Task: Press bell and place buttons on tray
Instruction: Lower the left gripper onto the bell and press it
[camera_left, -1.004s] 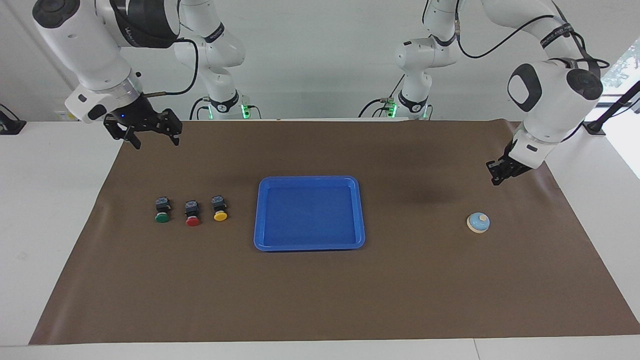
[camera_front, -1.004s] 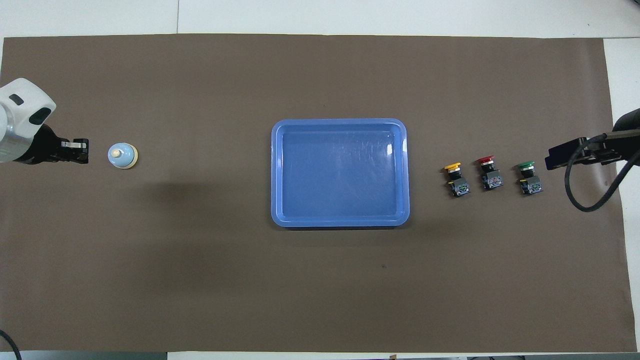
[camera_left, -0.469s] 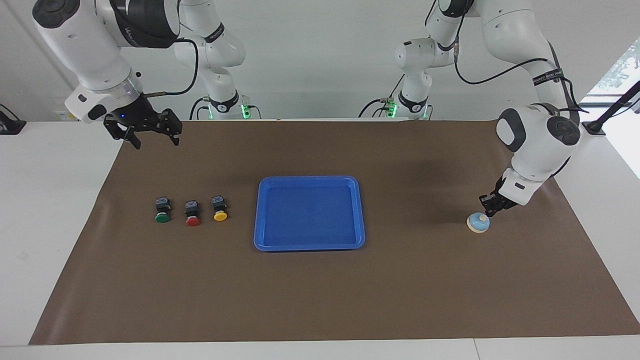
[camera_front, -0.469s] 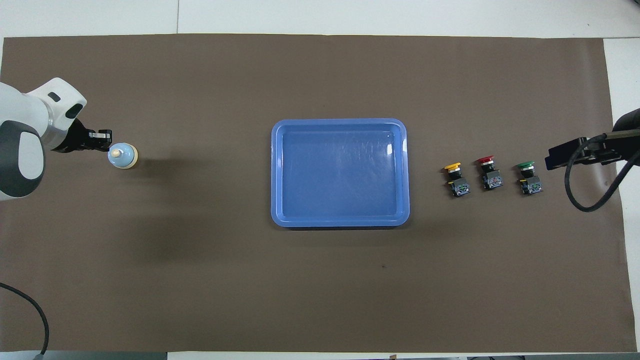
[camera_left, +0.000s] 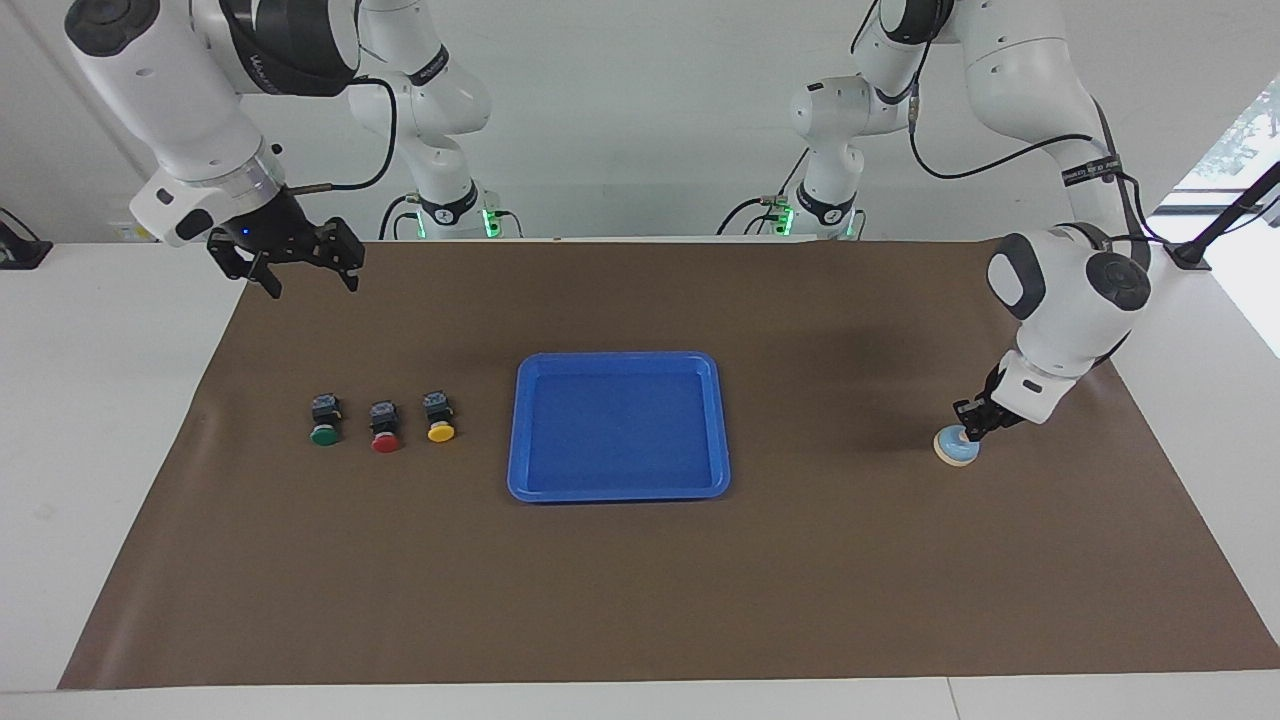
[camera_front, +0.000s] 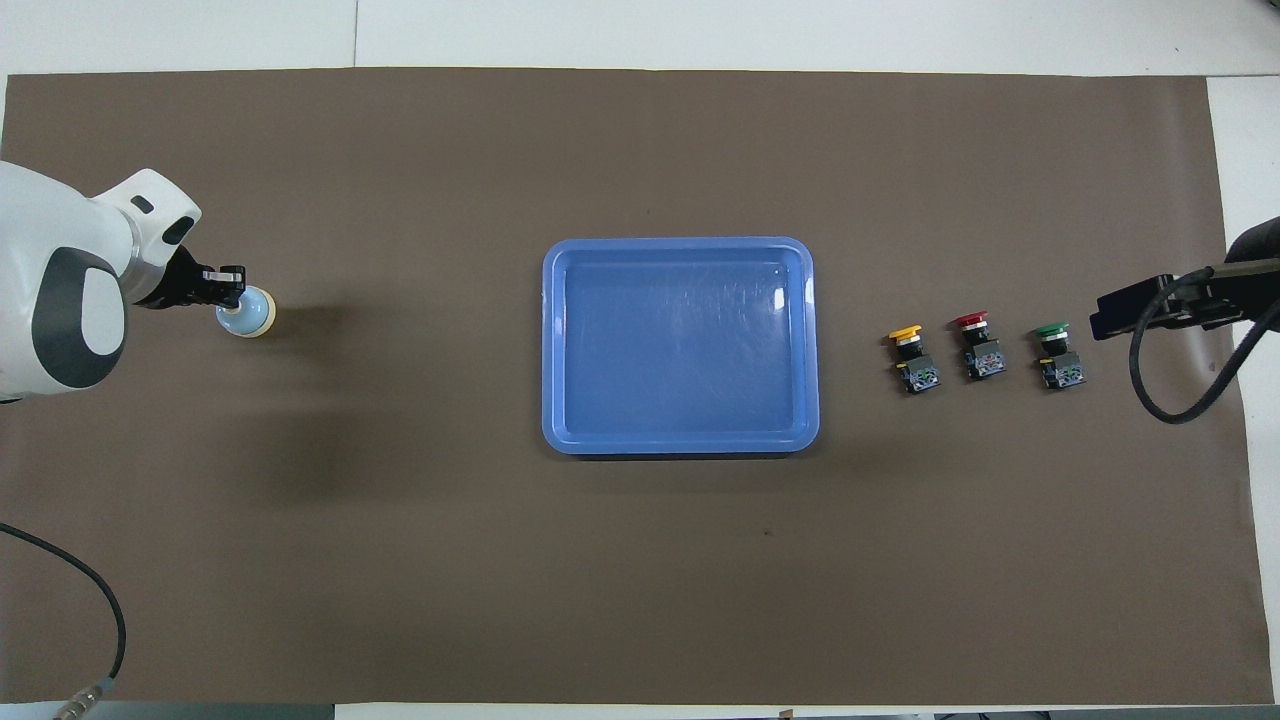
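Note:
The light blue bell (camera_left: 955, 450) sits on the brown mat near the left arm's end; it also shows in the overhead view (camera_front: 255, 318). My left gripper (camera_left: 968, 430) is shut, its tip down on the bell's top and hiding the cream knob; it shows in the overhead view too (camera_front: 232, 297). The blue tray (camera_left: 618, 425) lies empty at the mat's middle (camera_front: 680, 345). The green (camera_left: 323, 421), red (camera_left: 385, 428) and yellow (camera_left: 440, 418) buttons stand in a row between the tray and the right arm's end. My right gripper (camera_left: 300, 272) is open and empty, raised over the mat near the buttons.
A brown mat (camera_left: 640, 580) covers most of the white table. The right arm's black cable (camera_front: 1180, 380) loops above the mat beside the green button (camera_front: 1055, 355). A cable end (camera_front: 80, 690) lies at the mat's edge by the left arm.
My left gripper has come down from above the mat onto the bell's top and now covers the knob. The right arm, buttons and tray have not moved.

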